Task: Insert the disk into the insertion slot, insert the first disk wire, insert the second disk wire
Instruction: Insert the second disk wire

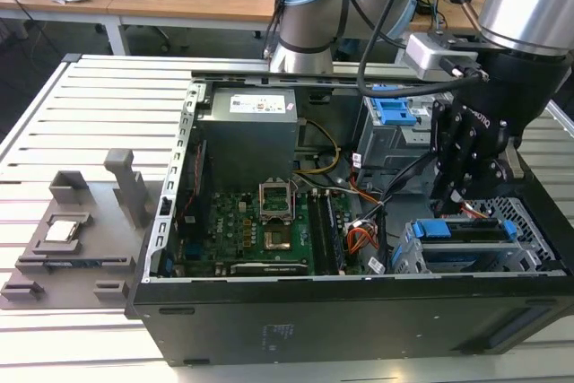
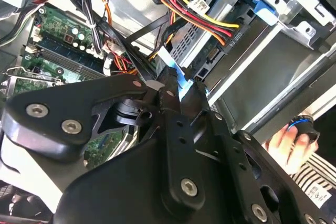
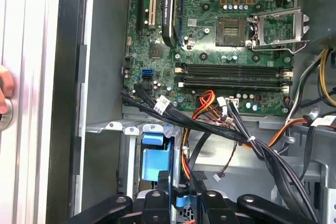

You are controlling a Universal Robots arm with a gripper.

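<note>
The hand (image 1: 454, 196) hangs just above the slot (image 1: 405, 257), in the case's (image 1: 359, 320) corner at the exterior view's right. It is part open. The disk (image 1: 446, 229) already sits in the slot directly below, its long axis along the case's wall. Black cables (image 3: 210, 129) crowd beside it.

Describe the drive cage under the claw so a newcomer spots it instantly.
Find the open black computer case on the slatted table. In its near corner on the exterior view's right, below the claw, sits a low, wide silver perforated drive cage. A bright blue frame lies in it, unlike the taller grey cage with a blue latch behind.
</note>
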